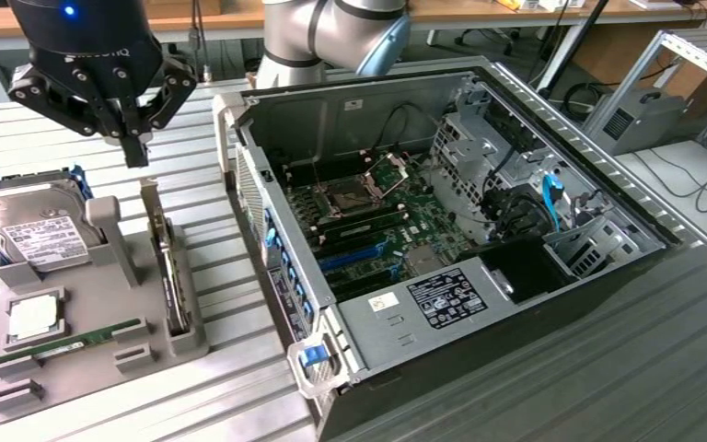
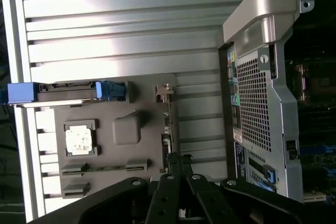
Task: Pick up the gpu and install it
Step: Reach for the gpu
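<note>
While the pincer [image 1: 136, 152] hangs closed, empty, we see the gpu [image 1: 174, 281] untouched.
It stands on edge in the grey holder [image 1: 133, 295] beside the open case [image 1: 378, 318].

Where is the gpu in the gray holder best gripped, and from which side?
Take the gpu by its free upper edge, from straight above, pinching its flat faces: it stands on edge in a slot of the gray holder.

Ribbed metal table [image 1: 237, 368], grey tray [image 1: 102, 299], perhaps plastic, open computer case [image 1: 378, 322]
</note>
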You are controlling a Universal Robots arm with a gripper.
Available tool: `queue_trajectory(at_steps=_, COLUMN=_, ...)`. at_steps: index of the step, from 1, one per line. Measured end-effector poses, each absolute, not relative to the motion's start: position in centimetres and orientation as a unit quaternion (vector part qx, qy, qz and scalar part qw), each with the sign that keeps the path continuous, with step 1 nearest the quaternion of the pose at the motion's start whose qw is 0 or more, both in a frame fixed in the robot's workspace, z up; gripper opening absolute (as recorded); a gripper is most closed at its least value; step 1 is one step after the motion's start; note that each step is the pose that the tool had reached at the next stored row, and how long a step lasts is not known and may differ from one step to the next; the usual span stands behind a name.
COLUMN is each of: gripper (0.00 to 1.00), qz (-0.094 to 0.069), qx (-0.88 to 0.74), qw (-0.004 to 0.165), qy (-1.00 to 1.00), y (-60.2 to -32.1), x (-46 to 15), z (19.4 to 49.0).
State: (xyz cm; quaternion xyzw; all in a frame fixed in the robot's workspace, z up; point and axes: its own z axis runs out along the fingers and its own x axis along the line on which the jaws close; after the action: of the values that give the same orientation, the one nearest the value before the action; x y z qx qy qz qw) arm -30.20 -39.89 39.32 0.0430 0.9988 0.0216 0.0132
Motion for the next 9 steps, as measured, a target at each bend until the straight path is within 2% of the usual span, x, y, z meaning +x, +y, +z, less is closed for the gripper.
queue_trajectory(at_steps=9, gripper=0.11, qz=0.022, qx=0.043, qw=0.013, qy=0.999, y=-40.25, x=-30.44, z=39.32)
